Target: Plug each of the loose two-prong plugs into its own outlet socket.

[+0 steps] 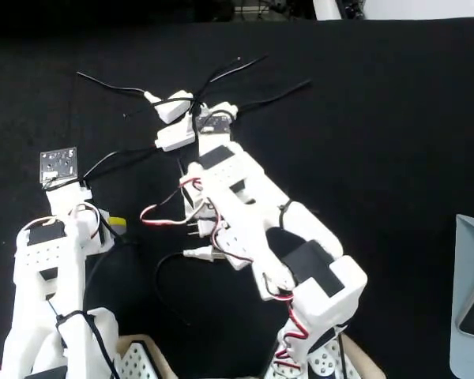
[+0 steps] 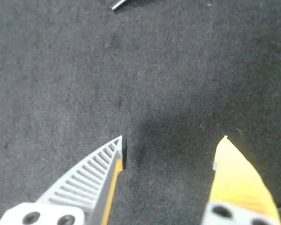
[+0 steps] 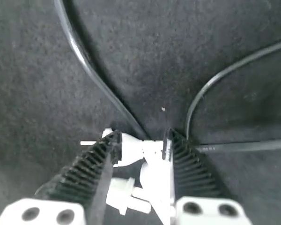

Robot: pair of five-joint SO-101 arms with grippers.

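Observation:
Several white plugs and sockets with black cables lie at the middle back of the black cloth: one (image 1: 174,106), another (image 1: 175,138), a third (image 1: 219,118). My right gripper (image 1: 212,130) is down at another white plug, nearer the front. In the right wrist view my right gripper (image 3: 140,139) is part open around this white plug (image 3: 141,151), a ribbed finger on each side. A loose two-prong plug (image 1: 201,254) lies beside the right arm, prongs pointing left. My left gripper (image 2: 173,140) is open over bare cloth at the left, seen from above as the left gripper (image 1: 99,223).
A small grey square plate (image 1: 58,164) is fixed to the wrist of the left arm, a black cable (image 1: 110,160) running from near it toward the plugs. A pale blue tray (image 1: 470,292) sits at the right edge. Black cables (image 3: 91,75) cross the cloth around the right gripper.

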